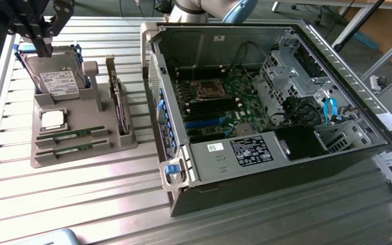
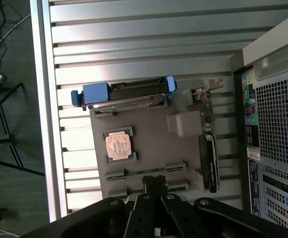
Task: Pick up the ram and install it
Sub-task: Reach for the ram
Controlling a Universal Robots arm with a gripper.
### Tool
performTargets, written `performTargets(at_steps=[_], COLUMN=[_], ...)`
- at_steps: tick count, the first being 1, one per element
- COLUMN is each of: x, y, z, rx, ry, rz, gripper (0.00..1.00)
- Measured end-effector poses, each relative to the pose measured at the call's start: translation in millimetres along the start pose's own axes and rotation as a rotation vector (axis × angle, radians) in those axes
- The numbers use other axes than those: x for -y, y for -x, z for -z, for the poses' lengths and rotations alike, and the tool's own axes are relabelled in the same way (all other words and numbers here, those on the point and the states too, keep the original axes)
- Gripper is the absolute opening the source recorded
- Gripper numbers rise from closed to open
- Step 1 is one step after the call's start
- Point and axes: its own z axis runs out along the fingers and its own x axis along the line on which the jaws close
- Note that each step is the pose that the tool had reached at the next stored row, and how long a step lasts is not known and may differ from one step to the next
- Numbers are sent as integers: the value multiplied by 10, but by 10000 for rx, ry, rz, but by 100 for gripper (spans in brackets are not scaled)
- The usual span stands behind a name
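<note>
Two ram sticks [image 1: 70, 133] [image 1: 65, 149], thin green boards, lie in slots at the near end of a grey holder [image 1: 80, 155]. In the wrist view one ram stick [image 2: 144, 171] lies just past my fingertips, and the other [image 2: 177, 187] is partly hidden behind them. My gripper [image 1: 44, 50] hangs high over the holder, in front of the hard drive [image 1: 59, 74] in the exterior view. Its black fingers [image 2: 153, 184] are pressed together, shut on nothing.
The holder also carries a square silver processor [image 1: 51, 119] [image 2: 118, 146] and a dark expansion card [image 1: 118, 102] [image 2: 208, 153] standing on edge. An open computer case [image 1: 264, 168] lies at the exterior view's right, with its motherboard [image 1: 216, 102] exposed. Everything rests on a slatted metal table [image 1: 73, 199].
</note>
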Motion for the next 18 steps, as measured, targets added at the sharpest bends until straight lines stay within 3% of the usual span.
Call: performTargets(at_steps=[18], x=[90], y=[-1], z=[1], rx=[1], ry=[-2], rz=[0], gripper=[10])
